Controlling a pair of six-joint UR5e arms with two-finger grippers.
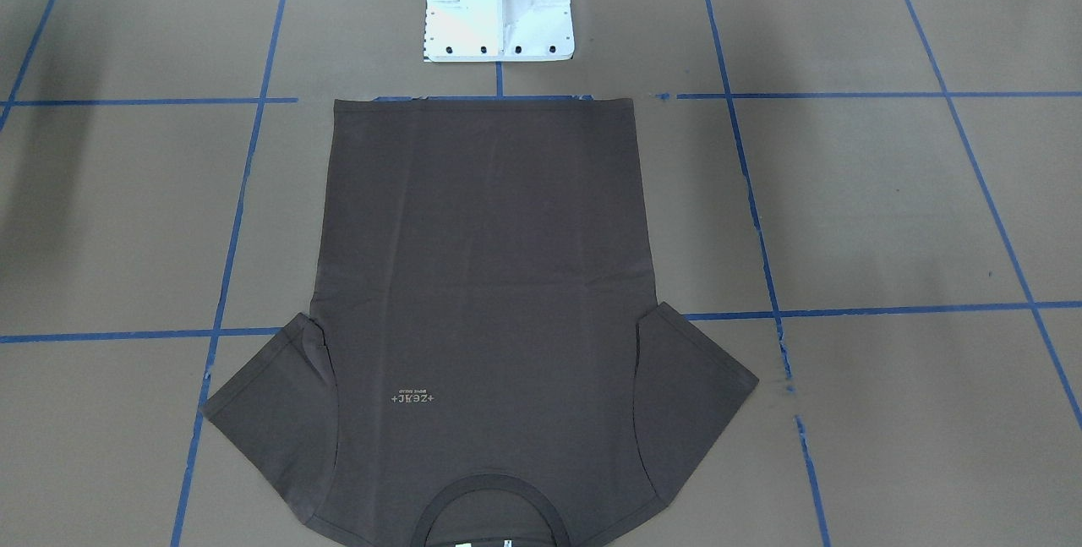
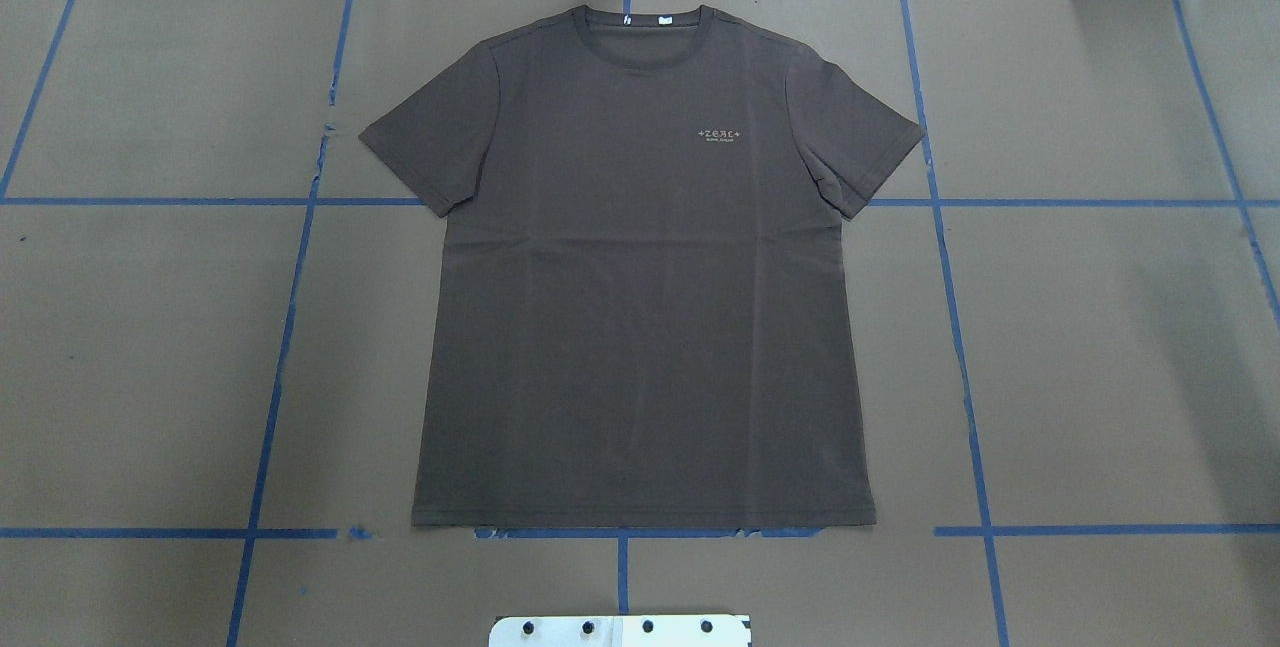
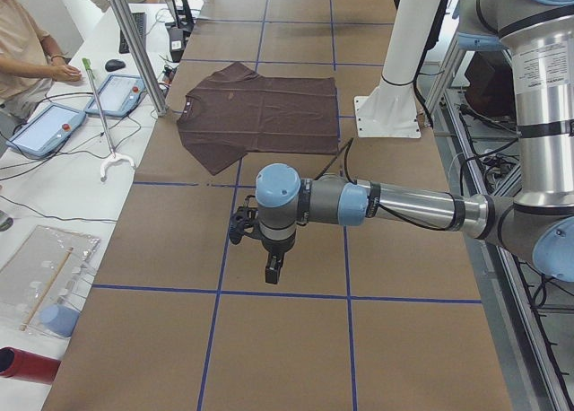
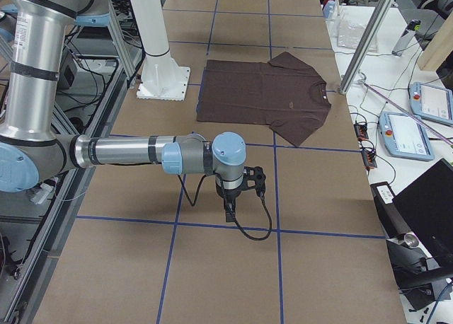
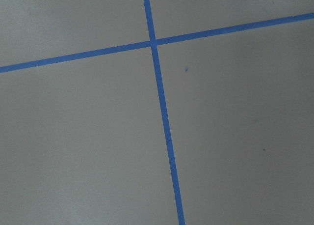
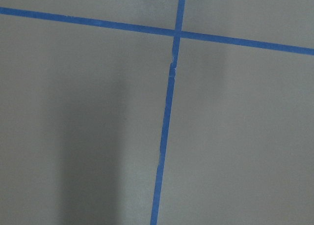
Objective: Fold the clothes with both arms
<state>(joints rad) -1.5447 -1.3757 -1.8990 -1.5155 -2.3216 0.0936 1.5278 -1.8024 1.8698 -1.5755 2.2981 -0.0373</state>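
**T-shirt** [image 2: 640,277]: dark brown, short-sleeved, spread flat with the front up and both sleeves out. It lies well apart from both grippers, and neither touches it. The collar [image 2: 645,22] is at the end away from the robot; the hem is near the white pedestal [image 1: 499,6]. The pale chest lettering [image 2: 724,134] reads upright overhead and inverted in the front-facing view. The white neck labels [image 2: 665,19] are clear only overhead.

**Left gripper** [image 3: 272,269]: seen only in the left side view. It points down over the bare table [image 2: 1100,327], with the shirt beyond it. Whether the jaws are apart or together cannot be told.

**Right gripper** [image 4: 230,211]: seen only in the right side view. It points down, with the shirt beyond it. Jaw state likewise cannot be told.

**Wrist views**: below the jaws, only brown paper and crossing blue tape [image 5: 162,112].
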